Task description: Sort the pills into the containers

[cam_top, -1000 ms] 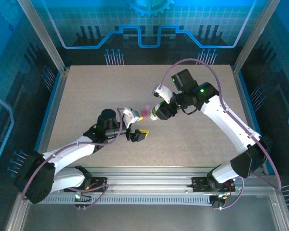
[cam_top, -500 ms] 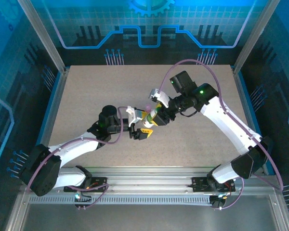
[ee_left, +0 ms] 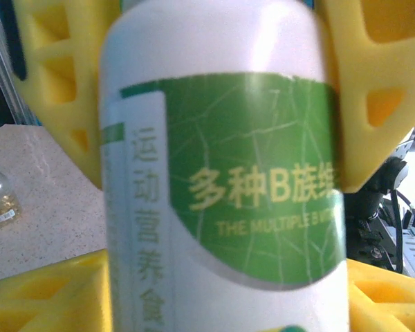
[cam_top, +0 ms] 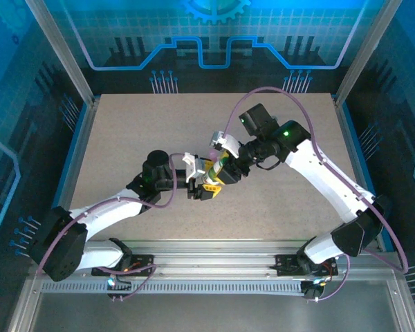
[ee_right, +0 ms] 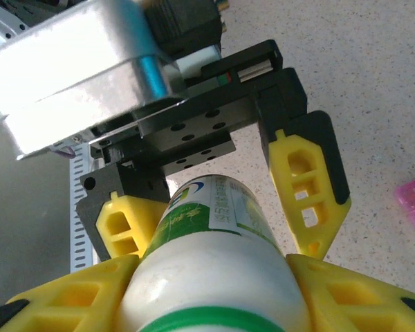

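Bottle (ee_left: 221, 194), white with a green label, is held above the table (cam_top: 124, 138) near its middle, between the two grippers. The right gripper (ee_right: 214, 304) has its jaws clamped on the bottle. The left gripper (ee_right: 218, 242) has its jaws apart astride the other end, one finger touching and the other just clear. A pink box (ee_right: 413, 200) lies on the table nearby.
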Tool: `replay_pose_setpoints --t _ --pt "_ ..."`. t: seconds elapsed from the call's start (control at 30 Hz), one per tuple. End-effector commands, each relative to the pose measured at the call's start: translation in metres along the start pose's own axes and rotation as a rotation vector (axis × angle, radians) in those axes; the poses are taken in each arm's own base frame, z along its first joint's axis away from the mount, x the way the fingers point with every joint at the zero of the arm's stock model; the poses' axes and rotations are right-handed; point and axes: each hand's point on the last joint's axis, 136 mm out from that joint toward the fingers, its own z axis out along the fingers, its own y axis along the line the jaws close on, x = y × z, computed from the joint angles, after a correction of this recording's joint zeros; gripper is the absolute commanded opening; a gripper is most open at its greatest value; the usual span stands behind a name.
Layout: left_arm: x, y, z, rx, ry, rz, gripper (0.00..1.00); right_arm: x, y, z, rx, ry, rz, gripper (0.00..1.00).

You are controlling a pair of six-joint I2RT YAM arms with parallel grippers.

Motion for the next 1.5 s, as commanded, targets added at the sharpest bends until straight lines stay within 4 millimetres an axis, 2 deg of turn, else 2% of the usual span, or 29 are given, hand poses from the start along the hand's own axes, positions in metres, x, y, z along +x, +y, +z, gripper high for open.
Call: replay_pose_setpoints --t 0.0,0.27,0.63,0.83,0.97,1.07,1.17,1.37,1.47 --pt "-0.008 -0.006 0.005 0.045 -0.004 0.052 0.66 -0.002 0.003 -0.001 0.015 0.034 -0.008 0.49" --pt "-0.001 -0.009 0.008 0.058 0.025 0.061 0.59 0.007 -0.005 0.004 0.066 0.134 0.003 0.49" --pt "0.003 -0.014 0.009 0.074 0.037 0.078 0.50 0.003 -0.006 0.003 0.077 0.146 -0.001 0.50" --pt "0.000 -0.011 0.010 0.060 0.025 0.058 0.42 -0.002 -0.009 -0.003 0.102 0.118 -0.010 0.61" --pt "0.000 -0.005 0.010 0.022 0.003 0.048 0.29 -0.006 -0.014 -0.018 0.128 0.065 -0.006 0.67" --pt "-0.003 0.000 0.010 0.002 -0.020 0.028 0.15 -0.013 -0.020 -0.036 0.168 -0.021 -0.002 0.72" --pt "-0.006 0.003 0.011 -0.009 -0.039 0.010 0.03 -0.027 -0.016 -0.059 0.190 -0.159 -0.032 0.74" --pt "-0.019 0.005 0.011 -0.004 -0.097 -0.015 0.00 -0.041 0.001 -0.099 0.346 -0.447 -0.250 0.83" --pt "-0.025 -0.001 0.012 0.039 -0.120 -0.031 0.00 -0.041 0.007 -0.110 0.423 -0.599 -0.337 0.79"
